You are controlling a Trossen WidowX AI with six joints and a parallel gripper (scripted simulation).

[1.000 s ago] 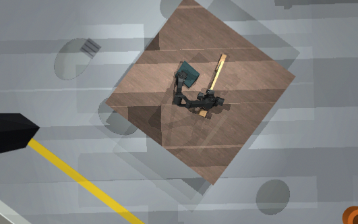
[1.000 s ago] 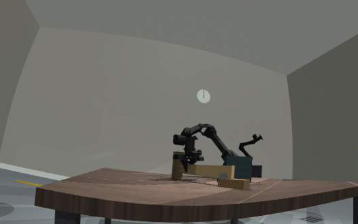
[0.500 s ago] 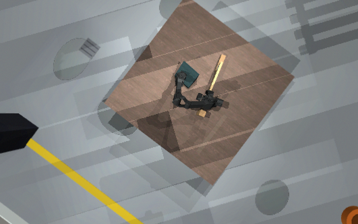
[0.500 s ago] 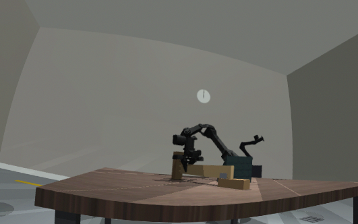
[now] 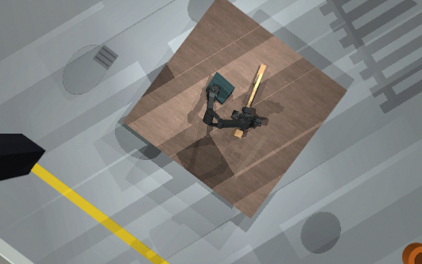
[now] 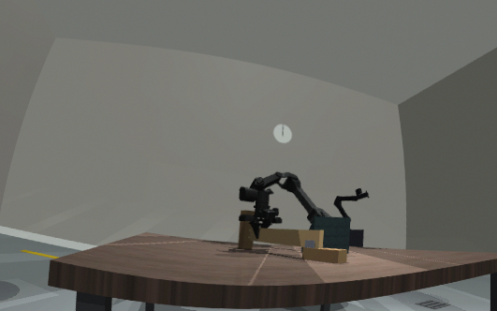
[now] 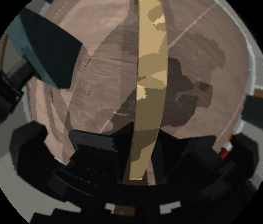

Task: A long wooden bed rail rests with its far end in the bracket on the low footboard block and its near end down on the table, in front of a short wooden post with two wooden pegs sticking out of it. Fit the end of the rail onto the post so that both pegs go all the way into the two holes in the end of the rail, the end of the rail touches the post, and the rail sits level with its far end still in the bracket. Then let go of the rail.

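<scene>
Exterior and wrist views show the fingers (image 6: 256,231) clamped on the rail (image 5: 256,85) (image 6: 283,237) (image 7: 152,70) near its post end, held above the table (image 5: 294,95) (image 6: 182,267). That end is beside the upright post (image 5: 238,133) (image 6: 245,235); peg engagement is hidden. The far end lies at the bracket (image 6: 310,244) on the low block (image 6: 325,255).

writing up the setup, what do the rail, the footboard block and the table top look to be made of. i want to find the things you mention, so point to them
Rail (image 5: 257,86) (image 6: 283,236) (image 7: 152,65): probably pale wood, smooth; even tan colour, no clear grain.
Footboard block (image 6: 325,255): likely the same wood, given its matching tan; plain faces.
Table top (image 5: 294,91) (image 6: 159,262) (image 7: 97,65): brown wood or wood-look laminate; fine streaky grain shows.
</scene>
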